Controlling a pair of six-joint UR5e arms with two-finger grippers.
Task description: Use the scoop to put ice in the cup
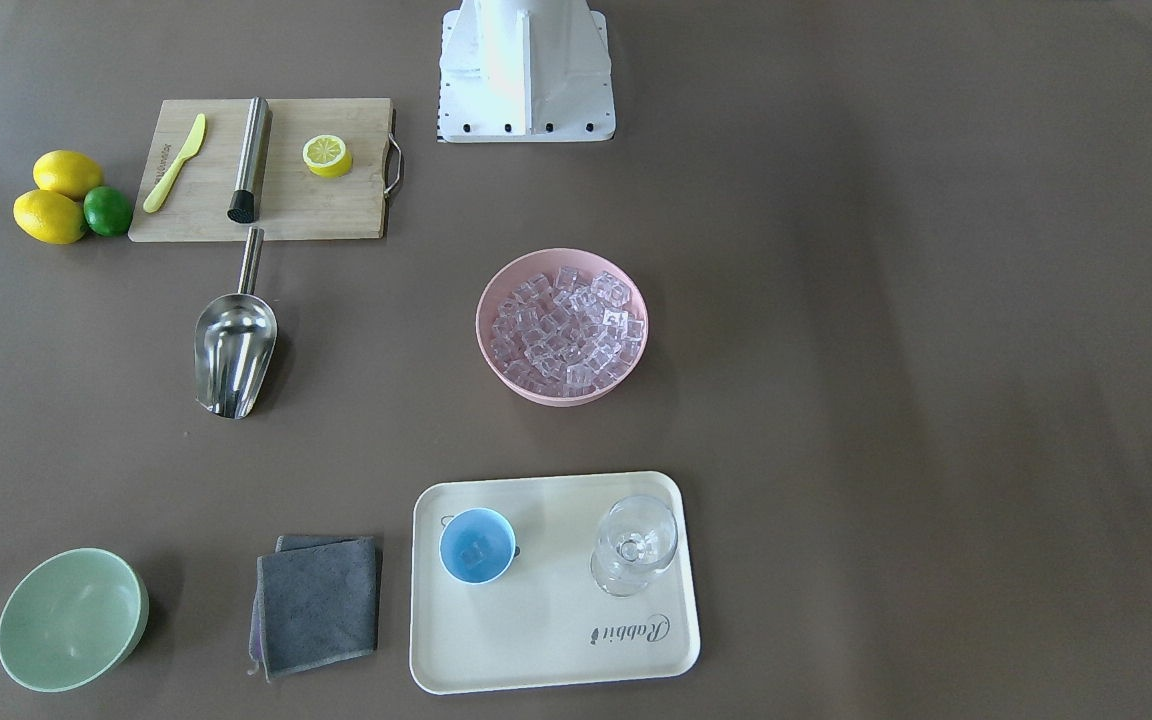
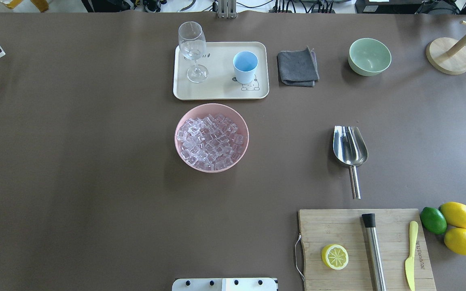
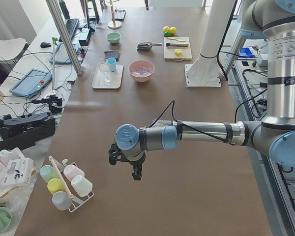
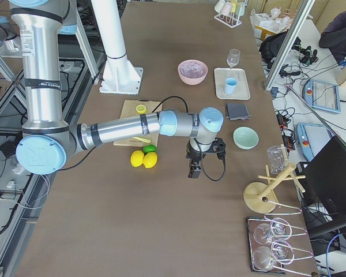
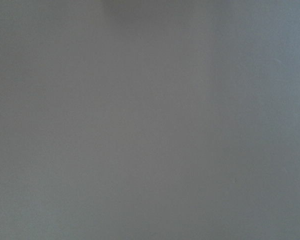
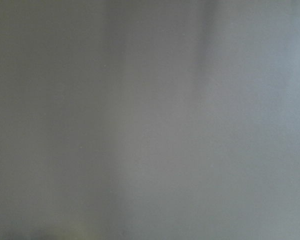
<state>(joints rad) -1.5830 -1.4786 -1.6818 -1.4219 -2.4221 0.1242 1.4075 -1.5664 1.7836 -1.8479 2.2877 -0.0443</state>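
Both grippers are seen only in the side views, so it cannot be told whether either is released or clenched. Left gripper (image 3: 136, 175) is held pointing down over bare table (image 1: 886, 350), well apart from all task items. Right gripper (image 4: 194, 171) is likewise held pointing down over bare table, toward the table's other end, near the two lemons (image 1: 58, 197) and the lime (image 1: 107, 210). Only plain table surface is recorded by both wrist cameras. Scoop (image 1: 234, 350) is lying loose on the table, trough open upward, handle directed toward the cutting board (image 1: 326, 205) with its end near the board's edge. Ice (image 1: 564, 325) is heaped in the pink bowl (image 1: 483, 325), which stands between the robot base and the tray (image 1: 556, 640). Cup (image 1: 477, 545) is standing upright on the tray, beside the stemmed glass (image 1: 634, 545); a faint squarish shape is noted on its bottom, and whether it is a cube cannot be told. On the board are laid a steel rod (image 1: 251, 155), a yellow knife (image 1: 176, 162) and a half lemon (image 1: 327, 155). A folded grey cloth (image 1: 318, 603) is placed just beside the tray, with a pale-green bowl (image 1: 71, 620) further along.
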